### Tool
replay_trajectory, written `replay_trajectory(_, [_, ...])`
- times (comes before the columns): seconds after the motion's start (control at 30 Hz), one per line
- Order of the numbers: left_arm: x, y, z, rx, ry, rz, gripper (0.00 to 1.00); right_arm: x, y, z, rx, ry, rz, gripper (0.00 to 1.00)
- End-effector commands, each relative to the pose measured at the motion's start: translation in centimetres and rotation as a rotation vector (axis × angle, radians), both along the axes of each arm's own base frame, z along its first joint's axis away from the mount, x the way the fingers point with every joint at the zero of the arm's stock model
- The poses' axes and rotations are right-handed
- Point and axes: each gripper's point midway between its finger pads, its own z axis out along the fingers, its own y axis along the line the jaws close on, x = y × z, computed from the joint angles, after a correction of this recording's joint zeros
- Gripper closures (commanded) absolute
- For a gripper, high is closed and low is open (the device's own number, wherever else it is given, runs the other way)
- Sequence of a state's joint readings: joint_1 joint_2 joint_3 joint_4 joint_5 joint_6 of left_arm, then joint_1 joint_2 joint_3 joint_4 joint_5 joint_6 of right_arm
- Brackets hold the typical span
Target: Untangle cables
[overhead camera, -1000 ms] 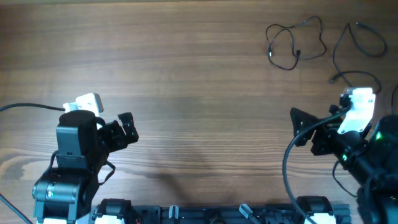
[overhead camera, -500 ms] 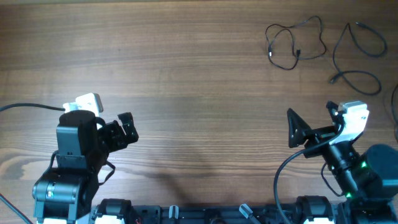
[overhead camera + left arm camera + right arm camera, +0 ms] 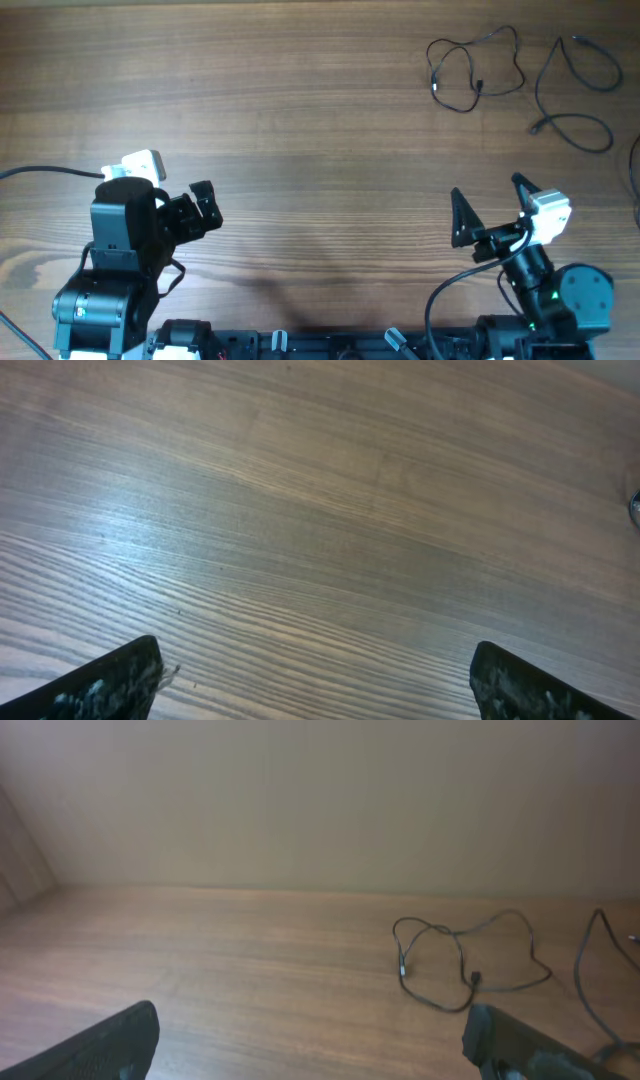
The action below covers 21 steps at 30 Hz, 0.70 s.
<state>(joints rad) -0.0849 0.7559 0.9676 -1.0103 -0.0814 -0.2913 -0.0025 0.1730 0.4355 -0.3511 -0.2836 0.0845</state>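
Two thin black cables lie apart at the table's far right. One cable point(image 3: 475, 65) is a loose loop with small plugs and also shows in the right wrist view point(image 3: 465, 965). The other cable point(image 3: 573, 90) curls beside it, near the right edge point(image 3: 598, 975). My right gripper point(image 3: 488, 205) is open and empty, well in front of the cables, its fingertips wide apart point(image 3: 315, 1045). My left gripper point(image 3: 205, 207) is open and empty over bare wood at the near left point(image 3: 315, 685).
The wooden table point(image 3: 300, 120) fills the overhead view. A thicker black wire point(image 3: 45, 172) runs from the left arm to the left edge. Another dark cord point(image 3: 635, 160) shows at the right edge. A plain wall point(image 3: 300, 790) stands behind the table.
My right arm has drawn back toward the front edge and a little left, away from the cables, gripper still open. The left arm and the cables have not moved.
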Motion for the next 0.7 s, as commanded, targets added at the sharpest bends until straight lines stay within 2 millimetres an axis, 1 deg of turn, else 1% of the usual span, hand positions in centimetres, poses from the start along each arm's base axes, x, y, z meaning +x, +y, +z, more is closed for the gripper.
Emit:
replay_trajectory(0.0, [0.0, 0.2, 0.1, 0.001, -0.004, 0.014, 0.0, -0.4, 0.6, -0.6, -0.005, -0.063, 0.034, 0.0])
replay_trajectory(0.17, [0.0, 0.2, 0.1, 0.0, -0.004, 0.014, 0.0, -0.1, 0.6, -2.0, -0.003, -0.13, 0.038, 0.0])
replay_trajectory(0.33, [0.0, 0.2, 0.1, 0.0, -0.004, 0.014, 0.0, 0.6, 1.2, -3.0, -0.007, -0.196, 0.073, 0.0])
replay_trajectory(0.53, [0.0, 0.2, 0.1, 0.0, -0.004, 0.014, 0.0, 1.3, 1.2, -4.7, -0.007, -0.217, 0.072, 0.0])
replay_trajectory(0.67, [0.0, 0.2, 0.1, 0.0, -0.004, 0.014, 0.0, 1.5, 1.2, -5.4, -0.007, -0.218, 0.072, 0.0])
